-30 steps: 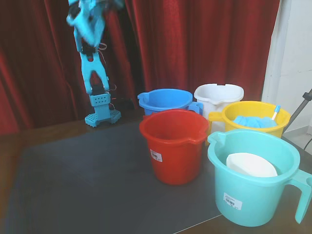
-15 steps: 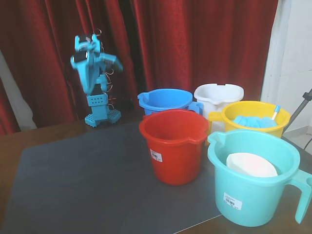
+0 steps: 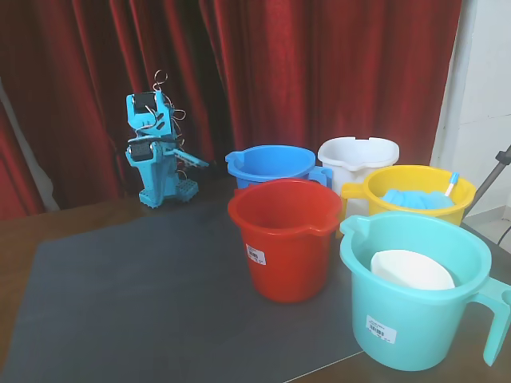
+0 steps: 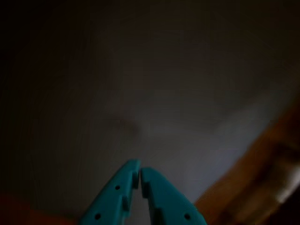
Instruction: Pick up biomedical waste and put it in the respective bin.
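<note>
Behind the red bucket [image 3: 285,237]: folded blue arm [image 3: 157,152].
Jaws together, empty, over the grey mat [image 4: 154,93]; four other buckets flank the red bucket.

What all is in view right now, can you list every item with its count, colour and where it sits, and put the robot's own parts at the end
red bin: 1, red, middle of the mat in the fixed view
blue bin: 1, blue, behind the red bin
white bin: 1, white, back row, right of the blue bin
yellow bin: 1, yellow, right side, behind the teal bin
teal bin: 1, teal, nearest the camera, front right
blue material: 1, blue, inside the yellow bin
white item: 1, white, inside the teal bin
mat: 1, dark grey, covering the table under the bins
curtain: 1, dark red, behind the table
arm: 1, light blue, folded at the mat's far left corner
gripper: 1, light blue, jaws together over the mat, holding nothing
</note>
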`<state>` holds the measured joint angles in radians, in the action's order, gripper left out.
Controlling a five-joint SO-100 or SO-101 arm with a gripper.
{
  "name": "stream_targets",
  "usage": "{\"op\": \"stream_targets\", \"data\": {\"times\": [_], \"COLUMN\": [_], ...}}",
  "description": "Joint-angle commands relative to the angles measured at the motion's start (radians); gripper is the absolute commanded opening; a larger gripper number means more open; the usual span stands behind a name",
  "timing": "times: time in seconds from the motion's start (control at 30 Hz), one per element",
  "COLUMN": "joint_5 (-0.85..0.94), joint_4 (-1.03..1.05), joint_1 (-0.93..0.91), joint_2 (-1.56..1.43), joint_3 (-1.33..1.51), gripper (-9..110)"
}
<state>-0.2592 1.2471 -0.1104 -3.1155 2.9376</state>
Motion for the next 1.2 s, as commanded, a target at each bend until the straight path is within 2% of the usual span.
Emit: {"op": "stream_targets", "data": {"times": [0.0, 0.17, 1.17], "joint_5": [0.002, -0.012, -0.014], "joint_4": [0.064, 0.135, 0.132], "joint_1": [0.005, 0.005, 0.005], "joint_2": [-0.009, -0.009, -0.009], "joint_3": [-0.003, -0.017, -0.021], "gripper": [0, 0, 0]}}
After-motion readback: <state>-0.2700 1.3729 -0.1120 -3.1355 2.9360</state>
